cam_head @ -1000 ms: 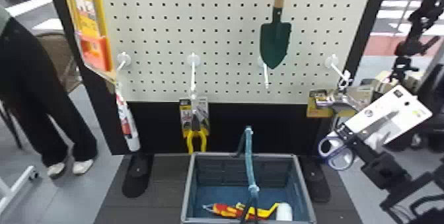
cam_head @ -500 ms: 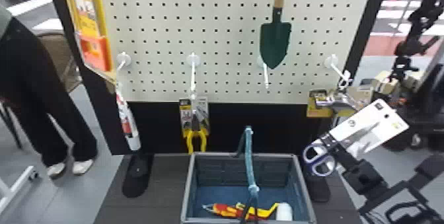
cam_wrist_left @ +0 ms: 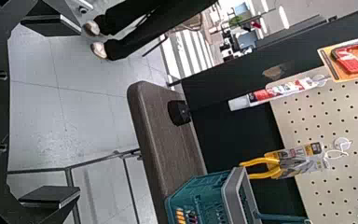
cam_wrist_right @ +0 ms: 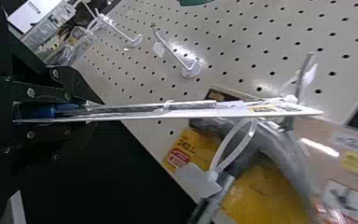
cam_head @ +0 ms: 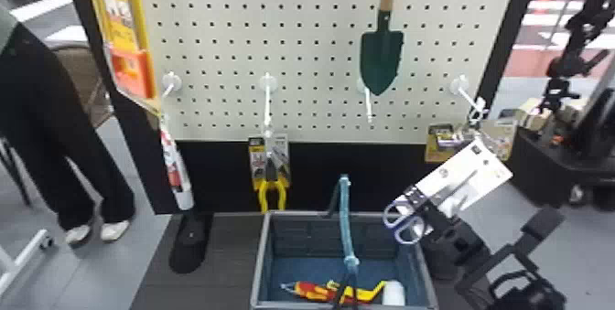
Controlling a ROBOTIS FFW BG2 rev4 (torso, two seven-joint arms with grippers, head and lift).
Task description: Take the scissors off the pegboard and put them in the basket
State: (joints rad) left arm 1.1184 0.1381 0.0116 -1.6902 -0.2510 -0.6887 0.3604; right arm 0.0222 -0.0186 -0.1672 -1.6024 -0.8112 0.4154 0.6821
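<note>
We've brought the purple-handled metal scissors point(cam_head: 402, 220) on their white card point(cam_head: 489, 165) closer to the gray-rimmed blue basket point(cam_head: 259, 263), our right gripper point(cam_head: 423, 208) clamped on them beside its rim, left gripper point(cam_wrist_left: 77, 112) spread; centring, then lowering, should follow.

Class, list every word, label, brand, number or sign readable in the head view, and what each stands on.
None can be read there.
Scissors' card: marks too small.
Pliers' card: print too small.
Tube: lettering too small.
Orange and yellow pack: too small.
Yellow card at right: too small.
</note>
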